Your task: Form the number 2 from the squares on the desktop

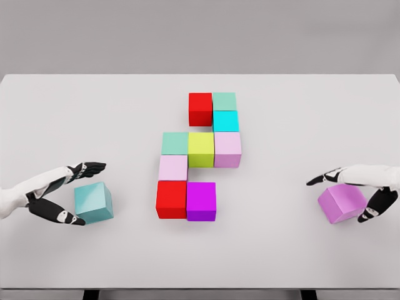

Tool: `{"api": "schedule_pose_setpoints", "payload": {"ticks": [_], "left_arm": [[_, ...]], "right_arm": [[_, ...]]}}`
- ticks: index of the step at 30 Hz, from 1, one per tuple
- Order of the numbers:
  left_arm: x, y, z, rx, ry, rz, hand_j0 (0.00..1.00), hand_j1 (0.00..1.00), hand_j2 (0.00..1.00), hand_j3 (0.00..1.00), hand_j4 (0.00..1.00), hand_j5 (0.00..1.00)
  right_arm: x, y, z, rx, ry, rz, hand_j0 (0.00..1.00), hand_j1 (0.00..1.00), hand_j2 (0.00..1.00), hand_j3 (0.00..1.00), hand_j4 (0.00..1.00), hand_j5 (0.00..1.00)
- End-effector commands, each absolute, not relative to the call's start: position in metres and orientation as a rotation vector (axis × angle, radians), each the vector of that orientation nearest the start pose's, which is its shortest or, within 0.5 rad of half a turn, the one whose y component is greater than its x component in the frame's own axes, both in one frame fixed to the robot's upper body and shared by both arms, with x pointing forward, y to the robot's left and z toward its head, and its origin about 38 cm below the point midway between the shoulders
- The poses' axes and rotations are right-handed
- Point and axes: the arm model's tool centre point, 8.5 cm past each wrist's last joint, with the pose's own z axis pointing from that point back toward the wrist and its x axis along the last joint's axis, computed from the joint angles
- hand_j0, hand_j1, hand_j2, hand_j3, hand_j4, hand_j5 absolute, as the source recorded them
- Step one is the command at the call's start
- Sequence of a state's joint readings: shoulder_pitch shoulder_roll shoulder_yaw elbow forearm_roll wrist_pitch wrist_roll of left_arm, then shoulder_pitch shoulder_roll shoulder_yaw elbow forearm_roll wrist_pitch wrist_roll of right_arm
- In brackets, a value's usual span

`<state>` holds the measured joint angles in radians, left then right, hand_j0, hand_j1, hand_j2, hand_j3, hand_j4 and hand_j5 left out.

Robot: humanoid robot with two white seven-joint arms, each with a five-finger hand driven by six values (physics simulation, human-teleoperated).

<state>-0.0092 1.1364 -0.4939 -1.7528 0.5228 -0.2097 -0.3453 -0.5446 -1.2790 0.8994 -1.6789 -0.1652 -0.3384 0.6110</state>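
We count 9 squares (200, 156) placed in the 2, with 2 left: teal cube (94, 202) between open left fingers (87, 167), purple cube (341, 202) between open right fingers (320, 179).

Cubes (202, 201) matt, smooth; desktop (312, 112) matt white; hands glossy plastic.
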Motion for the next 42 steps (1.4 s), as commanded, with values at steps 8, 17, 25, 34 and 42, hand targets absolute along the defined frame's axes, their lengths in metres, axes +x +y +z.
{"api": "schedule_pose_setpoints", "payload": {"ticks": [8,17,25,34,42], "left_arm": [[0.301,0.362,0.130,-0.232,-1.247,-1.069,0.98,0.98,0.98,0.98,0.98,0.98],[0.302,0.360,0.129,-0.235,-1.254,-1.066,0.88,0.88,0.88,0.88,0.88,0.88],[0.301,0.357,0.127,-0.244,-1.258,-1.061,0.73,0.73,0.73,0.73,0.73,0.73],[0.301,0.357,0.127,-0.245,-1.260,-1.059,0.61,0.61,0.61,0.61,0.61,0.61],[0.306,0.358,0.131,-0.232,-1.266,-1.053,0.55,0.55,0.55,0.55,0.55,0.55]], "right_arm": [[0.337,-0.383,0.185,0.026,-0.985,1.803,0.56,0.56,0.56,0.56,0.56,0.56],[0.351,-0.360,0.208,-0.016,-1.108,1.864,0.45,0.45,0.45,0.45,0.45,0.45],[0.338,-0.333,0.229,0.049,-1.279,2.094,0.45,0.45,0.45,0.45,0.45,0.45],[0.348,-0.293,0.227,0.084,-1.398,2.171,0.48,0.48,0.48,0.48,0.48,0.48],[0.352,-0.293,0.234,0.029,-1.388,2.212,0.47,0.47,0.47,0.47,0.47,0.47]]}}
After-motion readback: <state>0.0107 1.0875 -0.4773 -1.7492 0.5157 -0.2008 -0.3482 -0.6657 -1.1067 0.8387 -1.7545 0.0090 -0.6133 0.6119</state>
